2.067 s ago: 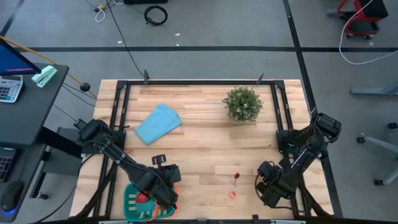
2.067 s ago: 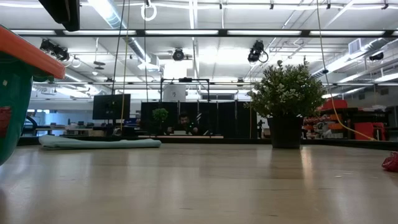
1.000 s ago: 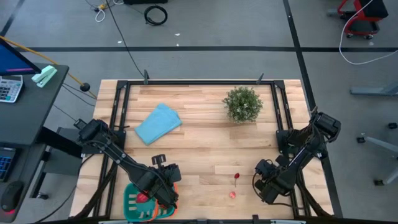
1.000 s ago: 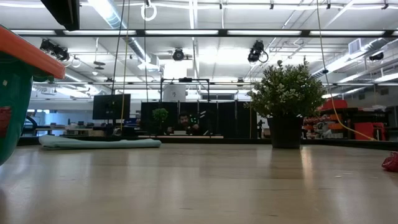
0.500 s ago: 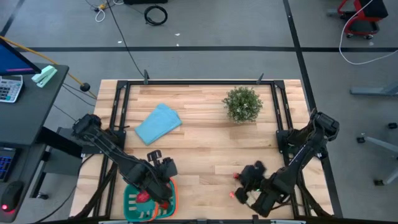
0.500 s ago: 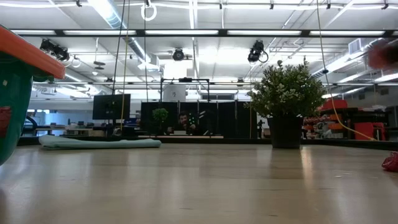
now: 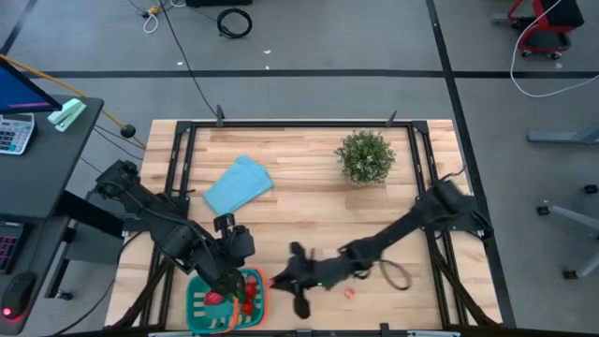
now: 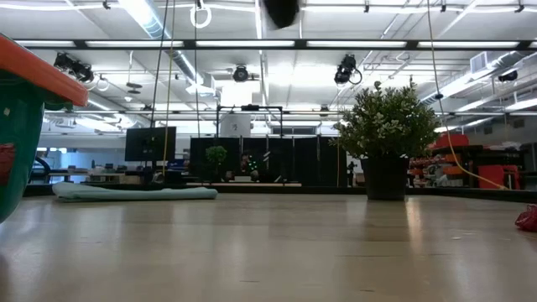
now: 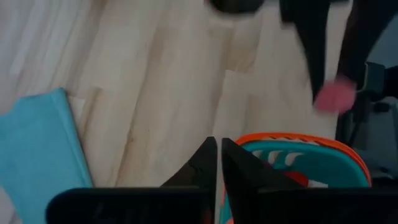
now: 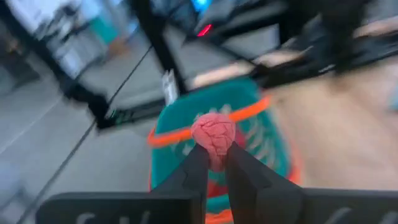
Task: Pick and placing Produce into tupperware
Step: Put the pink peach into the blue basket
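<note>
The tupperware [image 7: 225, 300] is a teal slotted container with an orange rim at the table's near left; red produce pieces [image 7: 248, 290] lie in it. My right gripper [image 7: 285, 276] reaches across to just right of it, shut on a pink bumpy piece of produce [image 10: 213, 134]. The tupperware [image 10: 217, 124] shows beyond the fingers in the right wrist view. My left gripper [image 9: 217, 149] is shut and hovers by the tupperware's far rim [image 9: 292, 142]; whether it touches the rim does not show. One pink piece [image 7: 351, 293] rests on the table. My right gripper pinches the pink bumpy produce [image 10: 213, 143] between its two fingertips [image 10: 198, 162], which close on its lower sides. The piece is lifted clear of the table, close to the tupperware's right rim.
A light blue folded cloth [image 7: 238, 185] lies at the far left and a bushy potted plant [image 7: 365, 155] stands at the far right. A red piece [image 8: 527, 220] shows at the low view's right edge. The right arm spans the table's near middle. A black frame borders the table.
My right gripper has swept from the near right corner toward the table's left, past the loose pieces, and now sits beside the tupperware with the pink piece in its fingers. My left gripper has risen higher by the tupperware.
</note>
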`<action>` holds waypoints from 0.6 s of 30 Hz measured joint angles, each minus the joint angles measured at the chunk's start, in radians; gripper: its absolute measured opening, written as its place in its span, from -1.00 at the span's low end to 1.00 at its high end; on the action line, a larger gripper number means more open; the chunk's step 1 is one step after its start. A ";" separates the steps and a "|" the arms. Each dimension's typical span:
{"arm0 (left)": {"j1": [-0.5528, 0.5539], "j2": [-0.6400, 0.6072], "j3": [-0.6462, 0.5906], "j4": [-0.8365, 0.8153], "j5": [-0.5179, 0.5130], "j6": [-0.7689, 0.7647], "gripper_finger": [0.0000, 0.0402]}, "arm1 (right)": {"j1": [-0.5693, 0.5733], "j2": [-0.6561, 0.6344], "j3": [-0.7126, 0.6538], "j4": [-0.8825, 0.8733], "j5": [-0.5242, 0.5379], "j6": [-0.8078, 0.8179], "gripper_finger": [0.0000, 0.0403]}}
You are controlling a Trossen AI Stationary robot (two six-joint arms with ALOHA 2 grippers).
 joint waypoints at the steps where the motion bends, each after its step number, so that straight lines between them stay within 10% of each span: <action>1: 0.000 0.000 0.000 0.000 0.007 0.000 -0.81 | -0.012 0.034 0.039 -0.038 -0.049 -0.014 -0.78; 18: 0.008 0.002 0.000 -0.043 0.008 0.008 -0.33 | -0.093 0.274 0.565 -0.599 -0.219 -0.170 -0.21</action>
